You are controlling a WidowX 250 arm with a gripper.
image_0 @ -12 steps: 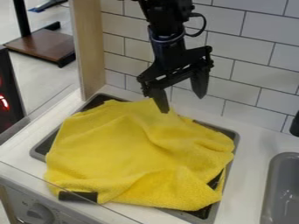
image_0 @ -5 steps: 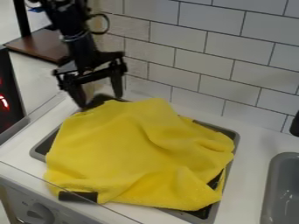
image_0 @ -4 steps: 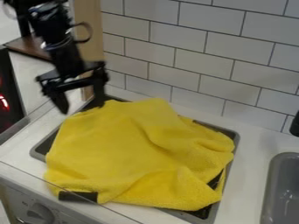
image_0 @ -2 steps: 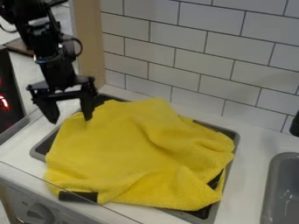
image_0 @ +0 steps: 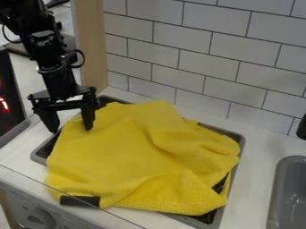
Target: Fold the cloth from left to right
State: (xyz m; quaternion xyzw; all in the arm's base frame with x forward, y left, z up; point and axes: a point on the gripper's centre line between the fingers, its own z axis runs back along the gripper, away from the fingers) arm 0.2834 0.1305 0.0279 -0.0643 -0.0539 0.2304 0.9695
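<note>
The black gripper [image_0: 71, 129] hangs at the upper left corner of the cloth, its two fingers apart and open. One fingertip is over the cloth's left edge, the other just left of it over the stove's rim; whether either touches cannot be told. The yellow cloth [image_0: 137, 156] lies spread and wrinkled over the stove top, covering most of it, with a raised fold running toward its lower right.
Under the cloth, the stove's grey rim [image_0: 231, 197] shows along the sides. A grey sink [image_0: 290, 192] lies at the right. Behind stand a tiled wall [image_0: 209, 58] and a wooden post [image_0: 91, 44]. A knob [image_0: 40, 219] is at the front left.
From above the cloth's back edge, the gripper has moved left and forward, then lower, to the cloth's left edge. The cloth looks unmoved.
</note>
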